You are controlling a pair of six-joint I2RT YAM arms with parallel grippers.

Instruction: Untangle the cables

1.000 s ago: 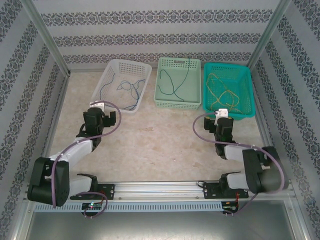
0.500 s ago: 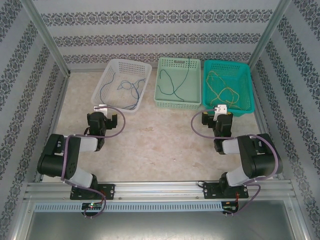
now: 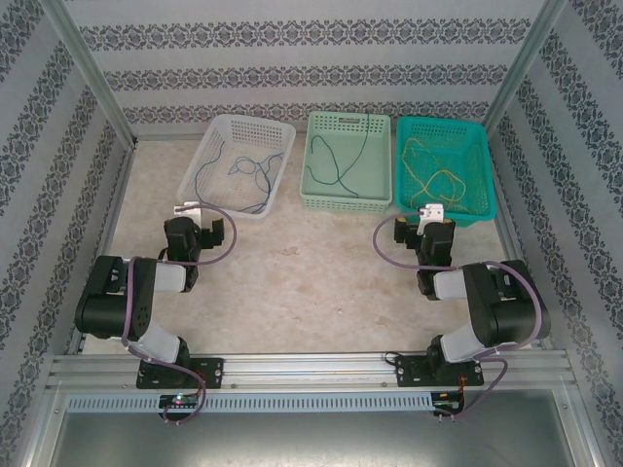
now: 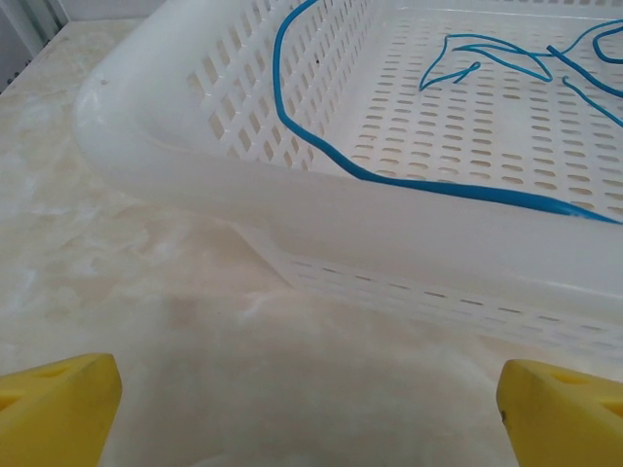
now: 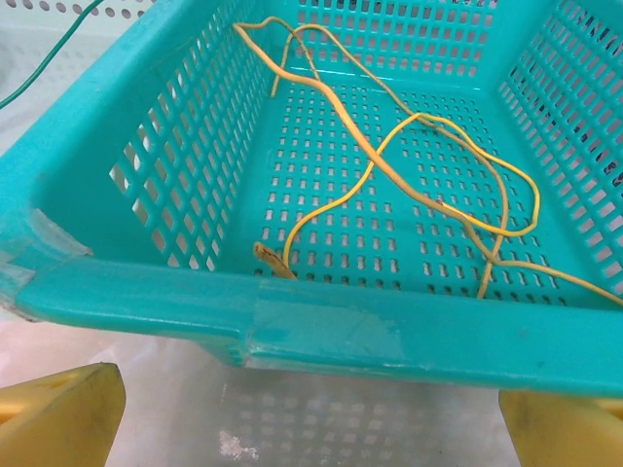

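Observation:
The cables lie apart in three baskets. A blue cable (image 3: pixel 255 167) (image 4: pixel 428 187) curls in the white basket (image 3: pixel 209 146) (image 4: pixel 195 156). A green cable (image 3: pixel 341 180) (image 5: pixel 39 70) lies in the light green basket (image 3: pixel 348 202). Yellow cables (image 3: pixel 438 180) (image 5: pixel 370 161) loop over each other in the teal basket (image 3: pixel 482 175) (image 5: pixel 321 326). My left gripper (image 3: pixel 200 233) (image 4: pixel 310 409) hovers open and empty over bare table, just short of the white basket's near wall. My right gripper (image 3: pixel 421 232) (image 5: pixel 311 413) stands open and empty before the teal basket's near rim.
The three baskets stand side by side along the back of the marble-patterned table (image 3: pixel 311 272). Metal frame posts (image 3: pixel 92 73) and patterned walls close the sides and back. Both arms reach toward the baskets from their bases at the near edge.
Both arms have stayed reaching toward the baskets, elbows swung forward. The left gripper has come down a little. The right gripper has shifted a little forward, facing the teal basket.

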